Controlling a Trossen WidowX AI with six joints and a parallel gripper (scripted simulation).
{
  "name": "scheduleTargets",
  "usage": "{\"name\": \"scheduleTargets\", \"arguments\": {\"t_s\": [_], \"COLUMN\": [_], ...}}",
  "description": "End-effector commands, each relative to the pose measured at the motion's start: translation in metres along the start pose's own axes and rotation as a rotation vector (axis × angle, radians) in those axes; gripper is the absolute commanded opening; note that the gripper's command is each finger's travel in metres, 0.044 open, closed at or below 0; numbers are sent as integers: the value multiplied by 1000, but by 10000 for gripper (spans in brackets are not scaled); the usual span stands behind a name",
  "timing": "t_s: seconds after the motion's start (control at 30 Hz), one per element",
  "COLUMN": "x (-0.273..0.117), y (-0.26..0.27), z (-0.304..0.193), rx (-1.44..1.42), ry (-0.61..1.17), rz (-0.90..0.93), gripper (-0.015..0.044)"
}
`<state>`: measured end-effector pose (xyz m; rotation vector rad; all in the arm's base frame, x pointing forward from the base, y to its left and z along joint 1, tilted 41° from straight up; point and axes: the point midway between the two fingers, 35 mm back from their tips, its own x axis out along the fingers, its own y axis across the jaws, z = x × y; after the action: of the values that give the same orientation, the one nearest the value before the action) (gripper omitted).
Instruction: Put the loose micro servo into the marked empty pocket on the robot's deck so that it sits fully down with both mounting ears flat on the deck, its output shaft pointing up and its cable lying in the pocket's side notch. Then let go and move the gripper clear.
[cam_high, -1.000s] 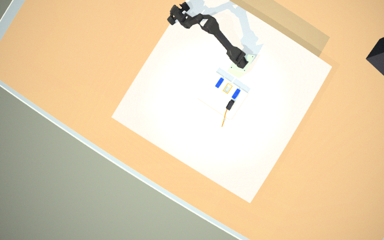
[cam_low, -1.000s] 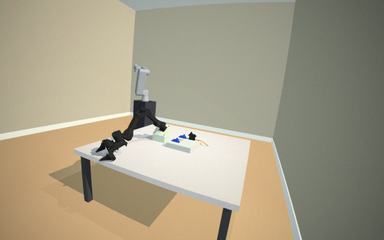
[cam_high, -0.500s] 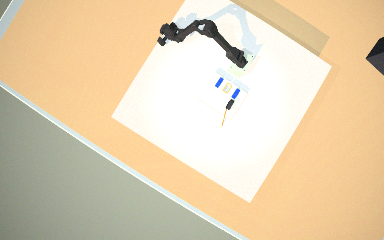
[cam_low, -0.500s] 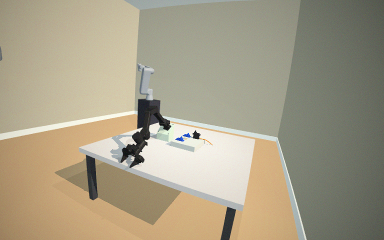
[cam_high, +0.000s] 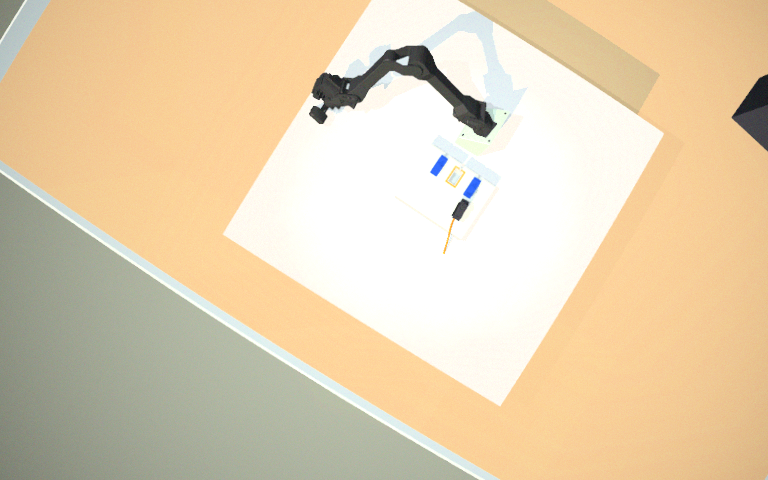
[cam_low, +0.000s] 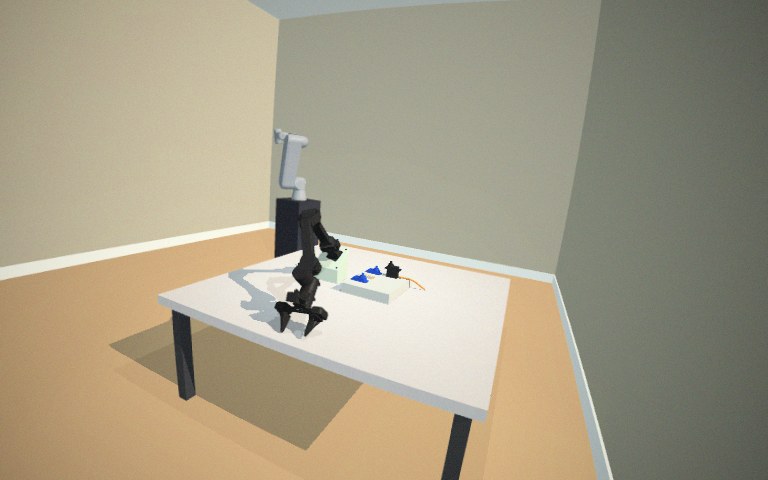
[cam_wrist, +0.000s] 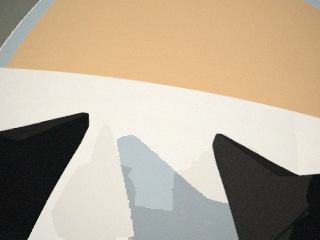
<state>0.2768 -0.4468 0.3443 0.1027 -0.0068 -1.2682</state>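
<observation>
While nothing of the task is done yet, the top view is showing the micro servo (cam_high: 460, 209) lying loose on the deck (cam_high: 430, 212), just beside the marked pocket (cam_high: 454, 176) — well apart from the pincer (cam_high: 318, 113). From the exterior view, the pincer (cam_low: 300, 326) is hanging spread wide near the tabletop (cam_low: 396, 339). At the wrist, its fingers are framing only bare tabletop — gripping nothing.

Smooth, matt white square counter (cam_low: 396, 350) on dark matt legs. Black, plastic-looking, low-sheen jointed arm (cam_high: 421, 73) and open claw (cam_low: 300, 322). On the counter: pale matt rectangular deck (cam_low: 373, 289), black micro servo (cam_high: 460, 209), thin smooth orange cable (cam_high: 447, 237).
</observation>
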Motion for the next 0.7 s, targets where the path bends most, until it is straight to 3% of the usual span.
{"name": "scheduleTargets", "arguments": {"t_s": [0.0, 0.4, 0.67], "x": [-13, -54, -109], "y": [36, 121, 191], "z": [-15, -71, -142], "rx": [-23, -74, -173], "ry": [49, 203, 393], "rz": [61, 225, 347], "gripper": [440, 440, 440]}}
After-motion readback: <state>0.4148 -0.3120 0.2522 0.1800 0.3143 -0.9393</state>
